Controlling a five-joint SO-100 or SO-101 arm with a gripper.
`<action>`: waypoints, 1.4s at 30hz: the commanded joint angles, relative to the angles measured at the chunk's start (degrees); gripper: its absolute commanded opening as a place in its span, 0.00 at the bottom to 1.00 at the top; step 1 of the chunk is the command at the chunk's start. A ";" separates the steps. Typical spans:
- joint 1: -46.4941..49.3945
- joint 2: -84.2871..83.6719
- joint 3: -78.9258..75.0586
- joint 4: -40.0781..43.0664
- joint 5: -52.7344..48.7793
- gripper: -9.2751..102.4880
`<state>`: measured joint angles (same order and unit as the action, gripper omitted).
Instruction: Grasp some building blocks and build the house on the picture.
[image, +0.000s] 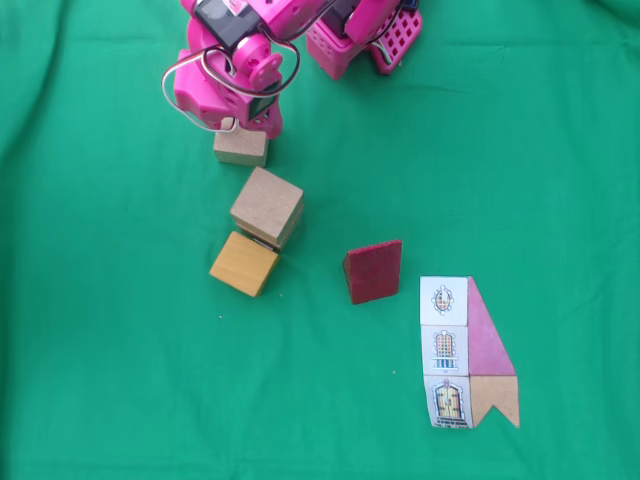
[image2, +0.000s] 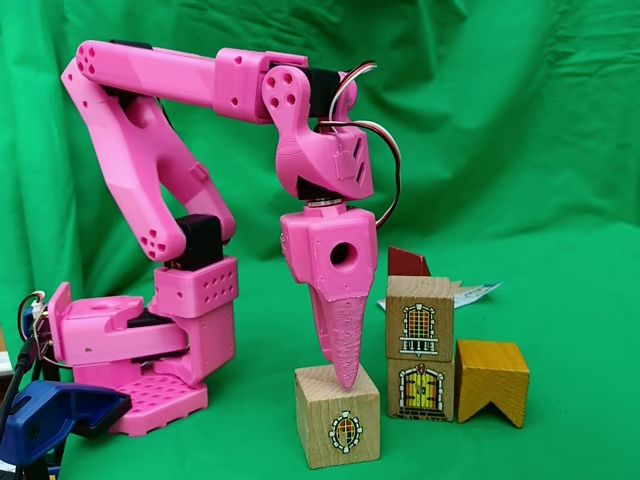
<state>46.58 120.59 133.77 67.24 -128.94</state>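
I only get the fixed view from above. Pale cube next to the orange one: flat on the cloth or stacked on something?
Observer: Stacked. In a fixed view, the window cube sits on top of the door cube.
Operator: Is the orange one a plain cube?
Observer: No. The orange block has a V notch cut into its underside. It stands beside the door cube.
Operator: Are the jaws on the cube near the base?
Observer: They point almost straight down, with the tip meeting the top of the round-window cube. They are seen side-on, so I cannot tell whether they are open or shut.
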 joint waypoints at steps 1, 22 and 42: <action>0.97 -0.09 -1.93 -0.53 -0.53 0.35; 4.92 -7.65 -1.76 -9.23 -0.44 0.41; 4.75 -12.83 -0.88 -9.84 -0.35 0.40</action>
<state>51.59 107.84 133.77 58.01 -128.94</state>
